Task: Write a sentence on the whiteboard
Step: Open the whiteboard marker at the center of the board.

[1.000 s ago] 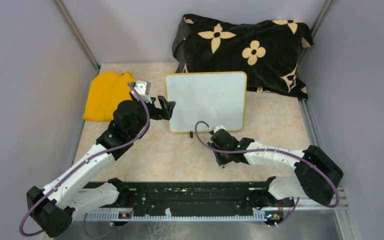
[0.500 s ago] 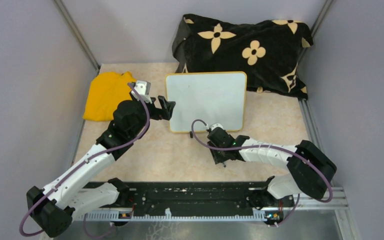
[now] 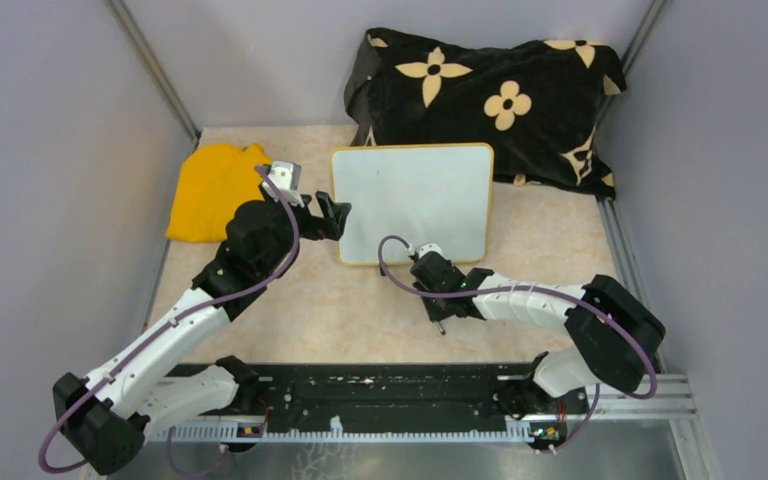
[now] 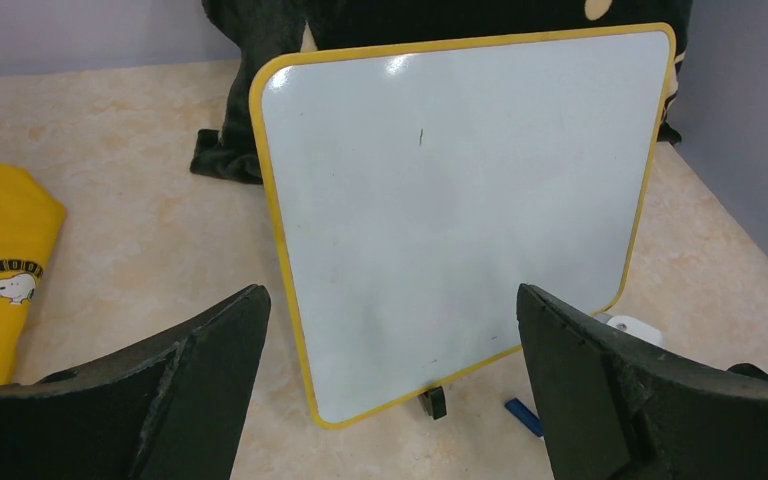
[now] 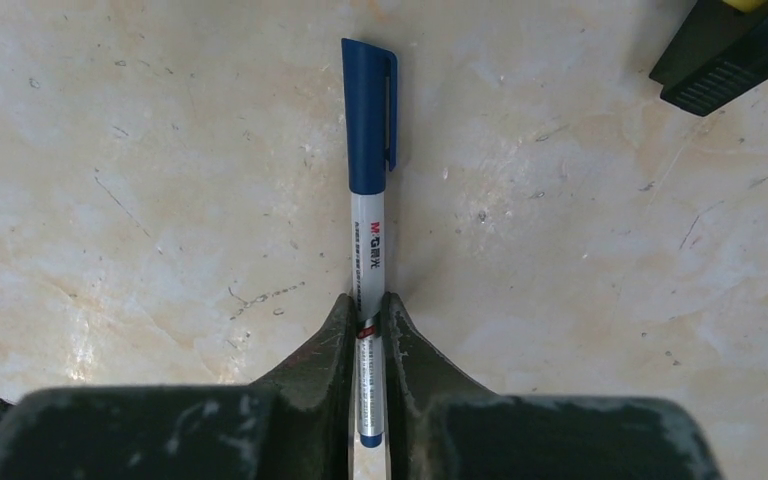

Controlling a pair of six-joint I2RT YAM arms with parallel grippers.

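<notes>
One whiteboard (image 3: 412, 200) stands at the middle of the table (image 3: 340, 320), tilted back on its small black feet, its yellow rim running all the way round. From overhead we see a white face with a small dark tick. The left wrist camera, looking straight at it, shows it more clearly: a single small dark tick in the upper half, faint grey smudging lower down, and one black foot (image 4: 433, 402) under the bottom edge. Beside that foot lies a small blue piece (image 4: 523, 415); so little of it shows that we cannot name it for sure.

Just in front of the board's left edge hangs the left gripper (image 4: 392, 300), jaws spread wide with nothing between them, framing the board.

Near the board's bottom right corner, the right gripper (image 5: 368, 320) is low over the table. Only its own camera shows what it holds: the fingers are pinched tight on the white barrel of a marker (image 5: 368, 200), whose blue cap is on and points away from the wrist.

Behind the board, a black flowered cloth (image 3: 490, 95) is heaped against the back wall. To the left lies a yellow garment (image 3: 215, 190); the left wrist view alone shows its printed cartoon dog.
</notes>
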